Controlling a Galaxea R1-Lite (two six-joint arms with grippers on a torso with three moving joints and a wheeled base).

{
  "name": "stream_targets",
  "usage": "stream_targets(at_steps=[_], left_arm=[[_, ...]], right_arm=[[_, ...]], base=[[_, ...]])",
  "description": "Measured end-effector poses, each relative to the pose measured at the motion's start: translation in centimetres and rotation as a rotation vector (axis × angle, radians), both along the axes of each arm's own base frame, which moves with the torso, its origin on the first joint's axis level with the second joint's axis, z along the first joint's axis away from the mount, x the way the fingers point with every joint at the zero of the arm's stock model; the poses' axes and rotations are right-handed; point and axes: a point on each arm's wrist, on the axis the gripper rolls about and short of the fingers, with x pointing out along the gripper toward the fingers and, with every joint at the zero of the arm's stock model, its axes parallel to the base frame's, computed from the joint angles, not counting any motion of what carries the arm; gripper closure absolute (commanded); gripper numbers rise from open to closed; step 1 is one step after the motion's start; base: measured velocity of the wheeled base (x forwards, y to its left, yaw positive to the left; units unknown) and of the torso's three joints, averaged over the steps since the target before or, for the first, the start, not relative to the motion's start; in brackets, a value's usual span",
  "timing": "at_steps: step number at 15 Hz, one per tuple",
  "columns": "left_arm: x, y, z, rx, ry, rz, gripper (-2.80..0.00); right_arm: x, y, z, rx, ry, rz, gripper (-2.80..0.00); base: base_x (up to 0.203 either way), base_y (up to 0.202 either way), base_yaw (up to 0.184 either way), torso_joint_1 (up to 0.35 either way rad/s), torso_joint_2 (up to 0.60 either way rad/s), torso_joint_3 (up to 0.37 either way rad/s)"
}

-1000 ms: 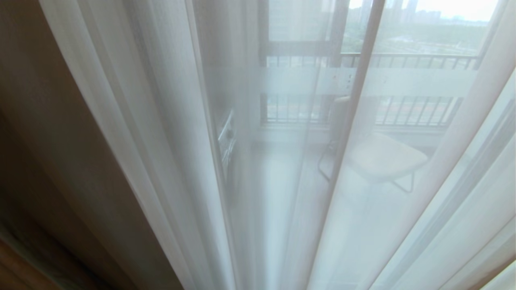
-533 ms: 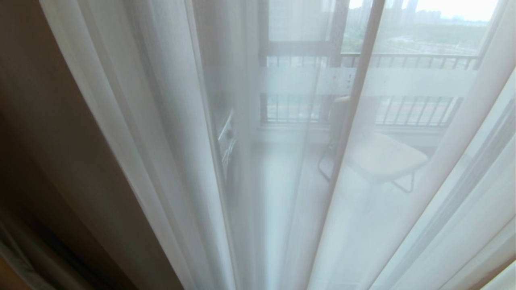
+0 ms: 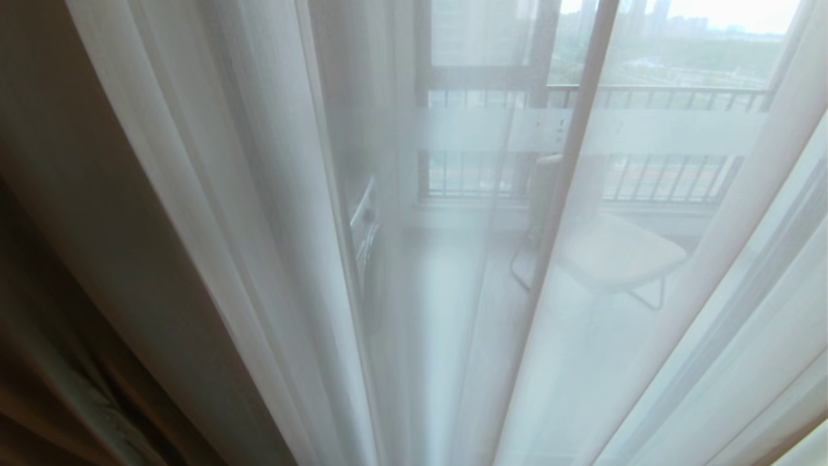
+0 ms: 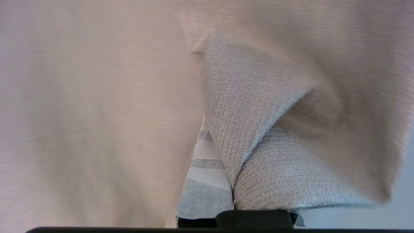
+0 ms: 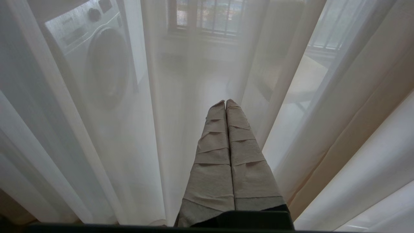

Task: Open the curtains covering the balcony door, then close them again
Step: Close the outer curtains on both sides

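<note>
Sheer curtains (image 3: 272,213) across the balcony door (image 3: 550,129)

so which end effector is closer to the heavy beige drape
Left. The left end effector is shut on a fold of the beige drape, fabric bunched right against its taped fingers. The right end effector is shut and empty, pointing at the white sheers, clear of the drape.

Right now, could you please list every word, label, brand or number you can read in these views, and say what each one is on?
No text can be read in any view.
Washing machine behind the sheer curtain: faint marks on its control panel, too blurred to read.
Beige drape: plain weave, no label showing.
</note>
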Motion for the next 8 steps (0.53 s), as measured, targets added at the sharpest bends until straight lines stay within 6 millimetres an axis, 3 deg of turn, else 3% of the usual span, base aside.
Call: stream_targets(at_steps=[8], left_arm=[[-1.7, -8.0, 1.3, -0.033, 0.018, -0.279, 0.0]], right_arm=[[0.0, 0.0, 0.0, 0.0, 0.0, 0.0, 0.0]], base=[[0.0, 0.0, 0.0, 0.0, 0.0, 0.0]])
